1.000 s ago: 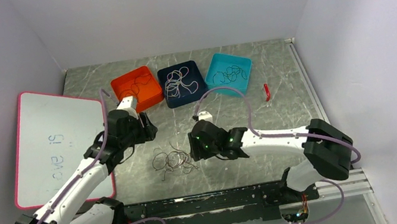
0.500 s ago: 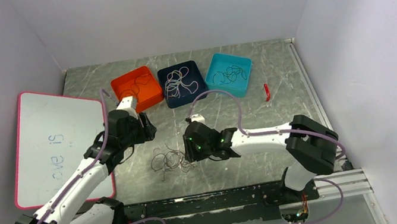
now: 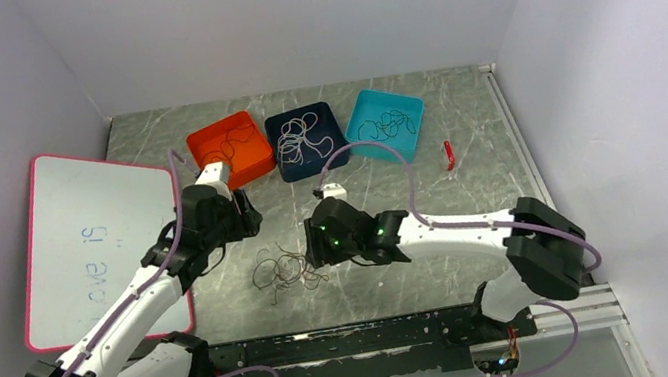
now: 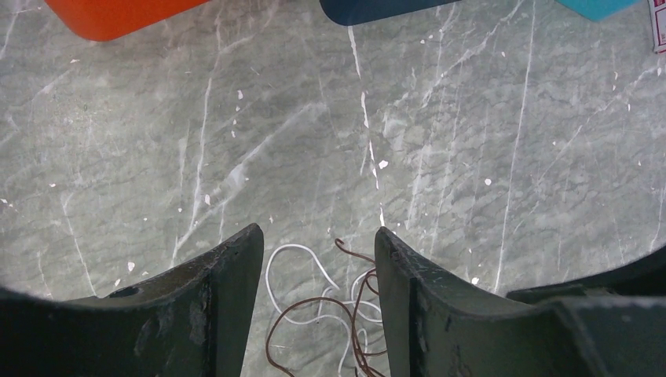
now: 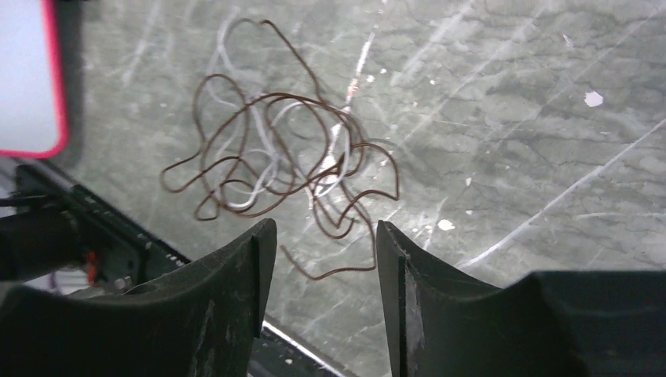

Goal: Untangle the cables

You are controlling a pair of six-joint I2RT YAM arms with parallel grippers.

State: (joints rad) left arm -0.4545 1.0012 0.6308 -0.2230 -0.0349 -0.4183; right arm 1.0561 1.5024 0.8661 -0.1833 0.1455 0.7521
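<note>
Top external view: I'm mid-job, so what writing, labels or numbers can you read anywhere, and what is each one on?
"love is": faint blue handwriting, running sideways, on the whiteboard.
White tag at the top right edge of the left wrist view: cropped and too small to read.
No other text is legible in any view.

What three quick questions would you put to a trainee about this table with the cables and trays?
1. Which colours are the wires in the tangle of cables on the table?
2. True or false: the right fingers grip a wire.
3. Which tray stands in the middle of the row? A the orange tray, B the navy tray, C the teal tray.
Key: 1 brownish-red and white; 2 false; 3 B.
</note>
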